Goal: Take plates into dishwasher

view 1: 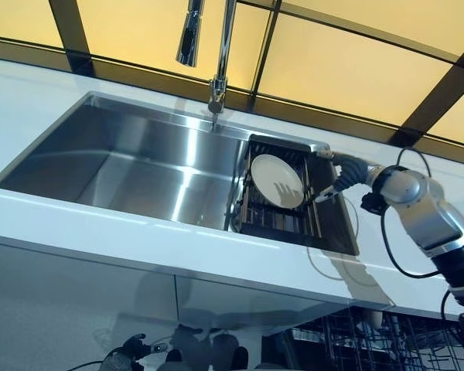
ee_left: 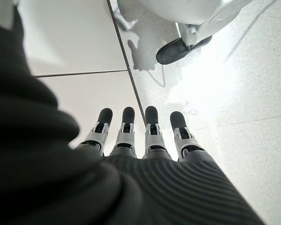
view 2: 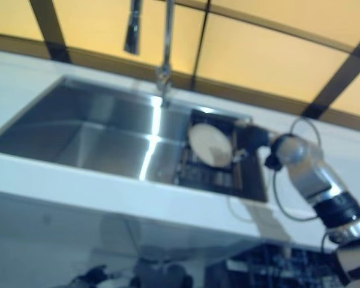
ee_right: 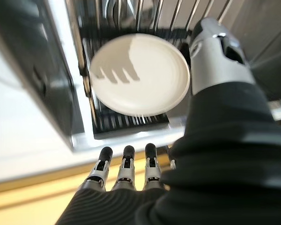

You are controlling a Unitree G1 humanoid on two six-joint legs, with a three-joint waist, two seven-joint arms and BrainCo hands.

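A white plate point(view 1: 278, 181) leans in the dark drying rack point(view 1: 281, 219) at the right end of the steel sink point(view 1: 131, 158); it also shows in the right wrist view as a round plate point(ee_right: 140, 74). My right hand point(view 1: 349, 171) hovers just right of the plate above the rack, fingers point(ee_right: 125, 173) straight and thumb point(ee_right: 210, 56) apart, touching nothing. My left hand point(ee_left: 140, 136) hangs low by the floor with straight fingers, and shows at the bottom of the left eye view as a hand point(view 1: 127, 354).
A tall faucet point(view 1: 216, 54) rises behind the sink. The white counter point(view 1: 100, 224) runs along the front. The wire dishwasher rack point(view 1: 371, 340) sits below at lower right. A wheeled base point(ee_left: 182, 47) stands on the floor.
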